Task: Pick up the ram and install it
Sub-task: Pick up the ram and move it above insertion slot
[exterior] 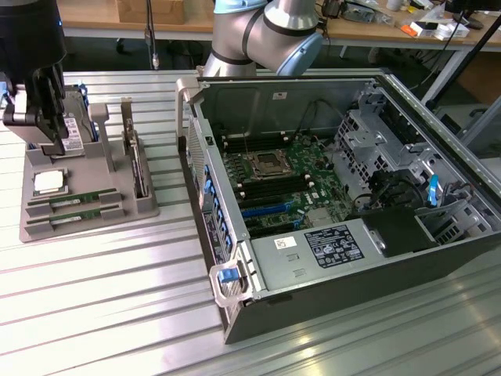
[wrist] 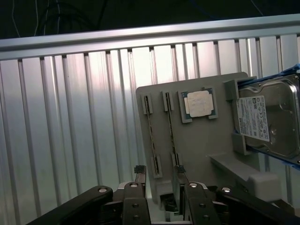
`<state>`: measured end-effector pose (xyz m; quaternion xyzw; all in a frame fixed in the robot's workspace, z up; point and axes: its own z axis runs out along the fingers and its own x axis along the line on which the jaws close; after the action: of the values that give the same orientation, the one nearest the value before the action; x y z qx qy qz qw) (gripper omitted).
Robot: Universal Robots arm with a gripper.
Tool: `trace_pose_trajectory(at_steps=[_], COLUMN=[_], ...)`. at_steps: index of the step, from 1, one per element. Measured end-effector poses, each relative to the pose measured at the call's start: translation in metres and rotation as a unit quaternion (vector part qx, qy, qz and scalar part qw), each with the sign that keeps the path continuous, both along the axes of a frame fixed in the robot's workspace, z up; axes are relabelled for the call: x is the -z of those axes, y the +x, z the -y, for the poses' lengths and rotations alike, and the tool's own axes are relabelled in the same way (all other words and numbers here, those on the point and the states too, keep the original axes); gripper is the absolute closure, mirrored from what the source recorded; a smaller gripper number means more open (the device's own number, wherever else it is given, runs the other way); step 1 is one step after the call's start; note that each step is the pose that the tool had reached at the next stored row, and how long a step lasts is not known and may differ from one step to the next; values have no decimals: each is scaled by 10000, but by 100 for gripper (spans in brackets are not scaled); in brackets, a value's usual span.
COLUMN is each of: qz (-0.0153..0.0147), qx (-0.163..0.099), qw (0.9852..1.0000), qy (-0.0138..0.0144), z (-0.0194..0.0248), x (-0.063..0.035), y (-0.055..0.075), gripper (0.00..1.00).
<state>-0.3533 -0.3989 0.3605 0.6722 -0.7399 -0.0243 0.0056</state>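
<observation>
Two ram sticks [exterior: 70, 201] [exterior: 76, 215] lie edge-up in slots at the front of a grey holder tray [exterior: 145, 205] on the exterior view's left. In the wrist view these green sticks [wrist: 150, 133] [wrist: 170, 131] run side by side along the tray [wrist: 206, 150]. My black gripper [exterior: 45, 135] hangs above the back of the tray, clear of the sticks. Seen from the wrist, the gripper [wrist: 159, 172] stands open with nothing between its fingers, and the two fingertips [wrist: 139, 170] sit over the near ends of the sticks.
A square silver processor [wrist: 199, 103] and a hard drive [wrist: 265, 119] lying flat share the tray. The open computer case [exterior: 329, 290] lies on the exterior view's right, its motherboard [exterior: 274, 184] showing black and blue memory slots. A ribbed metal table [exterior: 102, 298] carries everything.
</observation>
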Motion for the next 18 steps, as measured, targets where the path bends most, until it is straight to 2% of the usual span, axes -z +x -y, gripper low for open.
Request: trace_pose_trajectory(at_steps=[18], qz=[0], qx=[-1], qw=[10000], qy=[0], z=[0], x=[85], y=[0], gripper=[64])
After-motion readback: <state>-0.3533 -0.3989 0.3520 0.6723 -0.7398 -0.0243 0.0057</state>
